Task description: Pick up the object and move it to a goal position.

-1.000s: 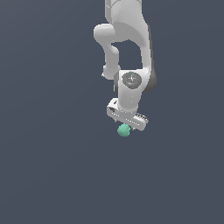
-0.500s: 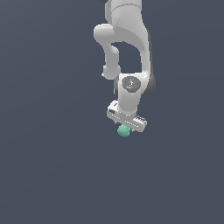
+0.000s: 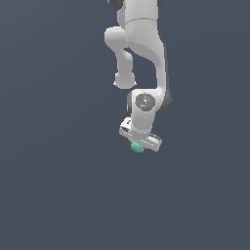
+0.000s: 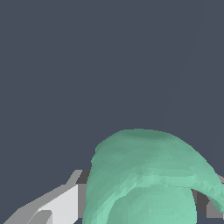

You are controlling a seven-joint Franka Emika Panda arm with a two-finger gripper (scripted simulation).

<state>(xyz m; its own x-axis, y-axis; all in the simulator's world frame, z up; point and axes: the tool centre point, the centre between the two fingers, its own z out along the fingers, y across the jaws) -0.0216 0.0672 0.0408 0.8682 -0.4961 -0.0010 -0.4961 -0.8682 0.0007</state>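
Observation:
The object [image 3: 136, 147] is a small teal-green lumpy blob. In the exterior view it peeks out just below the white gripper [image 3: 138, 145], mostly covered by the gripper's body. In the wrist view the object [image 4: 148, 179] fills the near part of the picture, sitting between the two fingers, with one white finger [image 4: 57, 203] beside it and the other mostly hidden behind it. The gripper is around the object, which still rests on the ground.
The white arm [image 3: 141, 58] hangs down from the top of the exterior view. The background is plain dark grey-blue [image 3: 49, 171], with no other object in sight.
The arm has turned slightly and the gripper has come down a little over the object; less of the blob shows than before.

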